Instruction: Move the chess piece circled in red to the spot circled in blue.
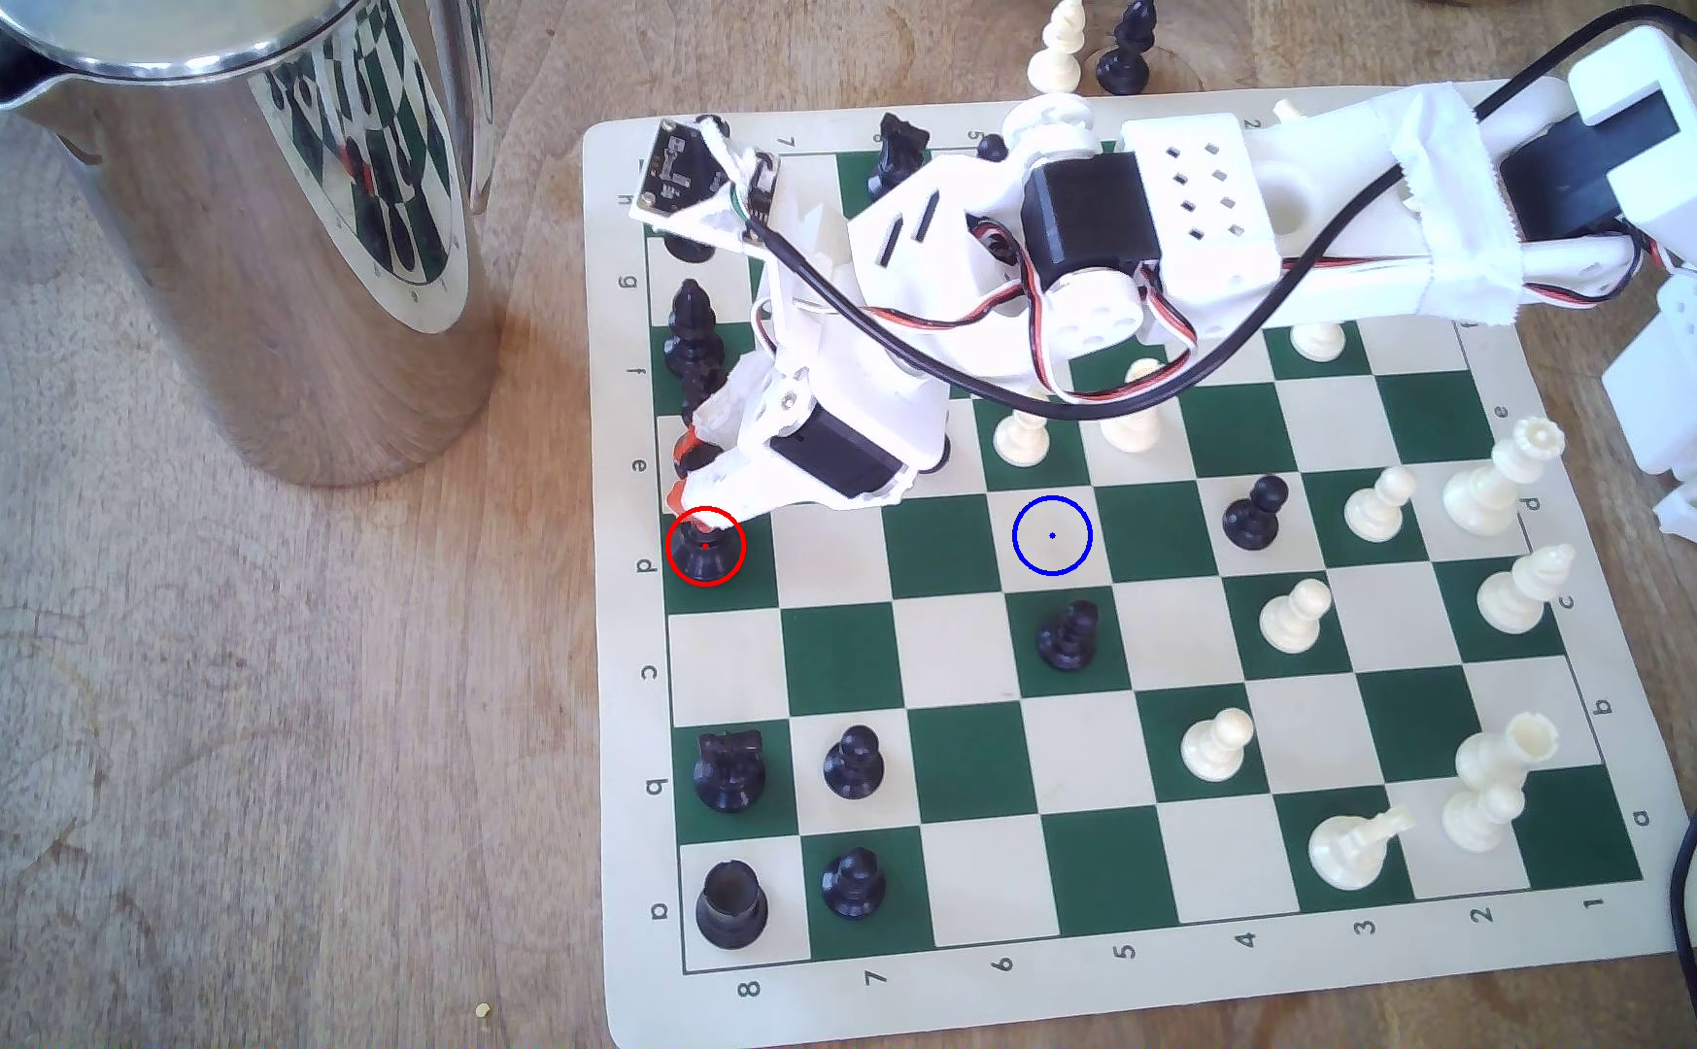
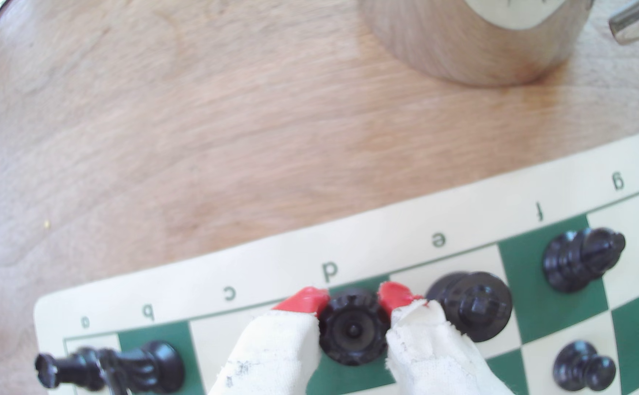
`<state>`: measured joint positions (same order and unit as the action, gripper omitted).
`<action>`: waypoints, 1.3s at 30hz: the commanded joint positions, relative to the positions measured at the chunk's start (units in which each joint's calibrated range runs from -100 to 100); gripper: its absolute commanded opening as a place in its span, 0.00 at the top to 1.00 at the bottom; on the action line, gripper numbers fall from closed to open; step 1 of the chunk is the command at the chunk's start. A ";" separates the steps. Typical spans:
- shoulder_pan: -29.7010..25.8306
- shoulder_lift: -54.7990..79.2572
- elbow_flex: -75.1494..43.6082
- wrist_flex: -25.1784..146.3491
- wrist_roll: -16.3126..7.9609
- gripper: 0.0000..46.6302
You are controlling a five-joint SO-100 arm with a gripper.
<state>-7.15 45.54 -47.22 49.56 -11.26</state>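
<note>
Reaching down over the board's edge at the exterior view's left, with the gripper lowered onto the black queen. Pinching the queen's notched crown between the two red-tipped, cloth-wrapped fingers, one on each side (both appearing to touch the crown in the wrist view). Standing upright on the green square ringed in red, in the outermost column beside the letter d. Neighbouring it closely on the next square: the black king, nearly touching one finger.

Lying unoccupied on the same row: the cream square with the blue ring, three squares toward the exterior view's right of the queen. Standing just below that ring in the exterior view: a black pawn. Standing on the row above it: a white pawn, partly under the arm's cable.

Stretching in from the exterior view's upper right: the white arm, crossing above the board's far half. Resting on the wooden table close beside the board: a shiny steel jug, mirroring the board in its side.
</note>
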 commanded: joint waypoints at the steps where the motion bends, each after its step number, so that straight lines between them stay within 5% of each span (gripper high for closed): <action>1: -0.55 -1.82 -6.63 -1.32 -0.10 0.99; 27: -0.55 -22.87 -5.91 8.91 -1.22 0.99; 39: -1.96 -48.51 30.81 2.36 -1.47 0.99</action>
<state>-8.63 10.52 -23.72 54.34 -12.53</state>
